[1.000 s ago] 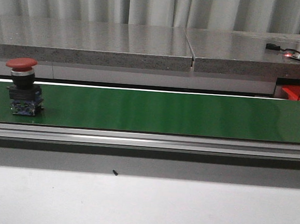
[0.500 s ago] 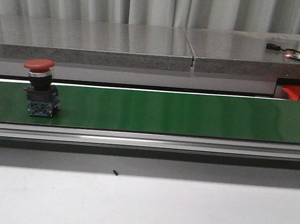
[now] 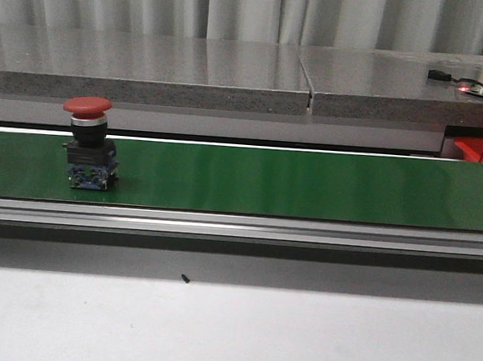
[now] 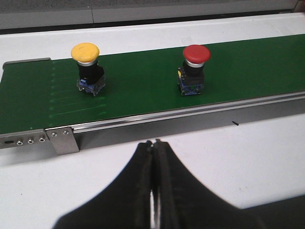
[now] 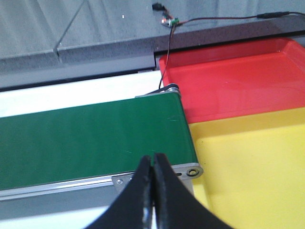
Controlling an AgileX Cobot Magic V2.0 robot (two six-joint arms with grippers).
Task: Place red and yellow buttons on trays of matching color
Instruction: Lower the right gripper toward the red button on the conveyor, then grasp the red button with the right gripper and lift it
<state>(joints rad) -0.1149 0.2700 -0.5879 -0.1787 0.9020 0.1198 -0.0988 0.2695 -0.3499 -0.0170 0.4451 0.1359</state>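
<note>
A red button with a black and blue base stands upright on the green conveyor belt, near its left end; the left wrist view shows the red button too. A yellow button stands further back on the belt, seen only in the left wrist view. My left gripper is shut and empty, over the white table in front of the belt. My right gripper is shut and empty above the belt's other end. Beside that end lie the red tray and the yellow tray.
A grey stone ledge runs behind the belt, with a small circuit board and wires on its right part. The belt's aluminium rail faces the white table. A tiny dark speck lies on the table.
The red button has ridden the belt to the right, about a button's width. Nothing else has moved in the front view.
</note>
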